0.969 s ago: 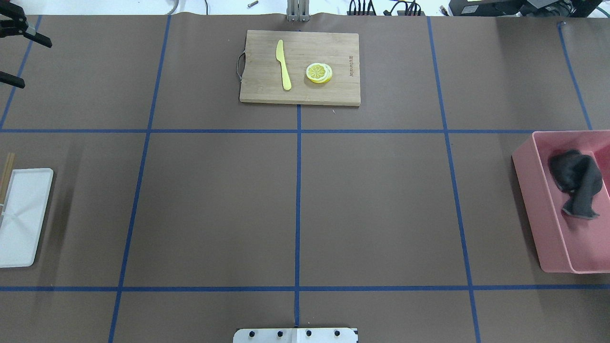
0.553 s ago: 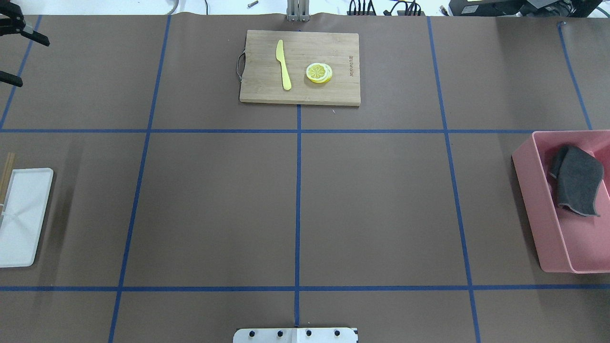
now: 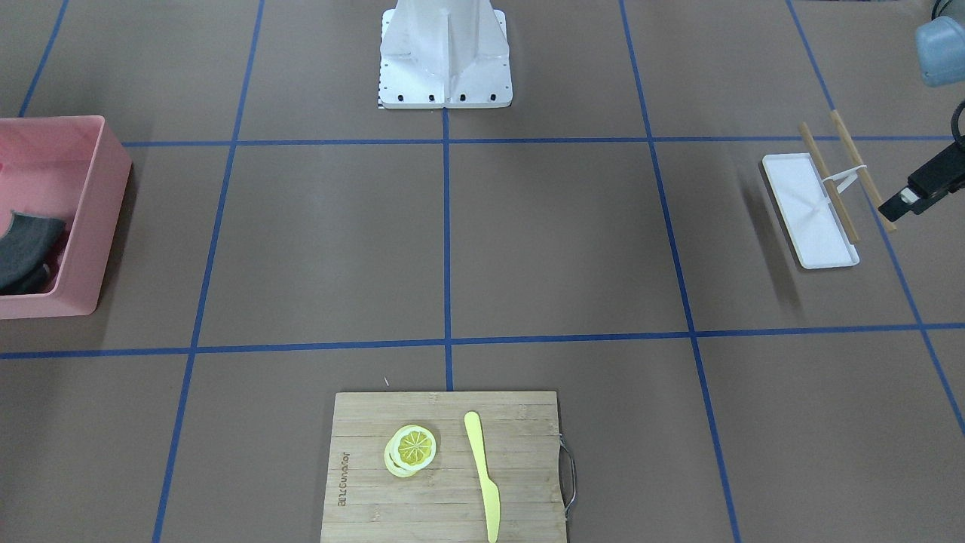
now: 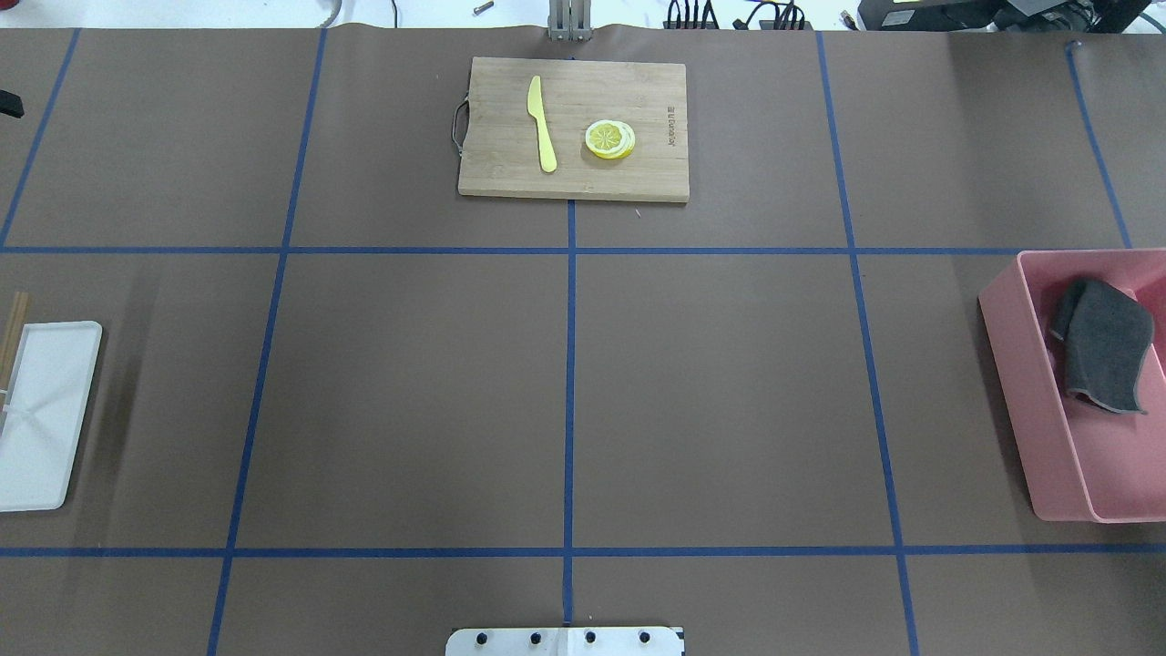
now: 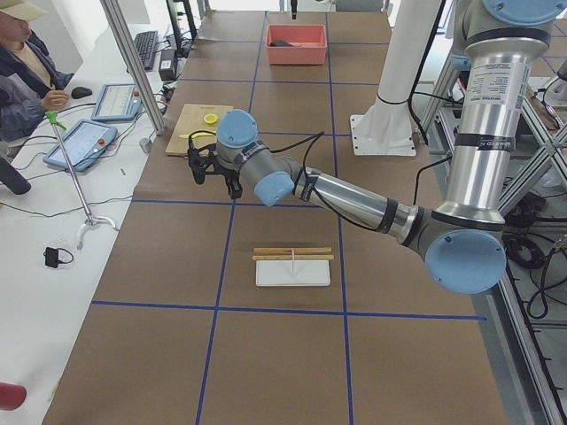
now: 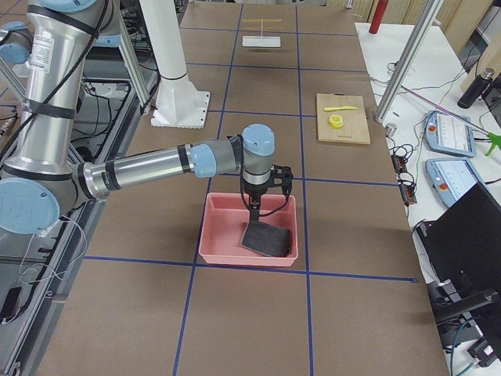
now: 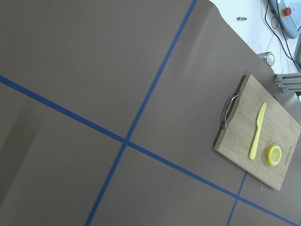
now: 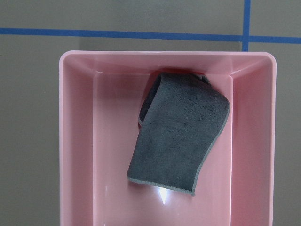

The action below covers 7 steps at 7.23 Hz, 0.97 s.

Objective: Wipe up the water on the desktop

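The desktop (image 4: pixel 729 392) is matte brown with blue tape lines; I see no water on it. A dark grey cloth (image 4: pixel 1104 344) lies loose in the pink bin (image 4: pixel 1020 401) at the right edge, and also shows in the right wrist view (image 8: pixel 181 136). My right gripper (image 6: pixel 264 205) hovers just above the bin, apart from the cloth; it is open. My left gripper (image 5: pixel 215 173) hangs over the far left of the desktop, fingers apart and empty. Only one of its fingers (image 3: pixel 923 183) shows in the front-facing view.
A bamboo cutting board (image 4: pixel 574 182) with a yellow knife (image 4: pixel 543 123) and lemon slices (image 4: pixel 609 139) lies at the far middle. A white tray (image 4: pixel 46 415) with chopsticks (image 3: pixel 825 181) sits at the left edge. A white stand (image 3: pixel 445 53) stands at the near middle.
The cloth was bunched up in the bin a second ago; it dropped and now lies flat. My left gripper has slid further off the overhead view's left edge.
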### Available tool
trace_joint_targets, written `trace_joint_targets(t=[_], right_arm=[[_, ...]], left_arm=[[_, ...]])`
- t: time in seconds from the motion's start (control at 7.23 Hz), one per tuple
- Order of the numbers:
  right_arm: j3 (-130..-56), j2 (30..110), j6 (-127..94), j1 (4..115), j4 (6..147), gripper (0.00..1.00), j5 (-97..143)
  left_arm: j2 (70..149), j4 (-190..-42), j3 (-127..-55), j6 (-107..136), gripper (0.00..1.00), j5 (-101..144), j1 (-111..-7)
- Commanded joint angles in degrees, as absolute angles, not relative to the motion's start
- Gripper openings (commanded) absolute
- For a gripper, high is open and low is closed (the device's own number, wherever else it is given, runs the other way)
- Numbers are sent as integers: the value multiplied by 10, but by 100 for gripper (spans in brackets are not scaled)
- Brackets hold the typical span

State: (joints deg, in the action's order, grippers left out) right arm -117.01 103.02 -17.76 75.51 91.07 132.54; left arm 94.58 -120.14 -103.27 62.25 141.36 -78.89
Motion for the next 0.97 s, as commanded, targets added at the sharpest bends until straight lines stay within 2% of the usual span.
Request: trace_joint_targets(t=[0.0,0.28,0.55,0.83], right_arm=[[-1172,1031,-178,756,911,100,1326],[-1172,1031,-178,756,911,100,1326],[-1172,1031,-177,755,911,100,1326],[-1169,1031,-175,755,911,100,1322]], left_arm=[[891,-1199,-1027,417,98,1305,-791],[854,-1150,-1034,265,98,1289,-799],[876,-897,-1087,126,98,1293,-802],[920,-739,-1099,67,98,1295,-805]])
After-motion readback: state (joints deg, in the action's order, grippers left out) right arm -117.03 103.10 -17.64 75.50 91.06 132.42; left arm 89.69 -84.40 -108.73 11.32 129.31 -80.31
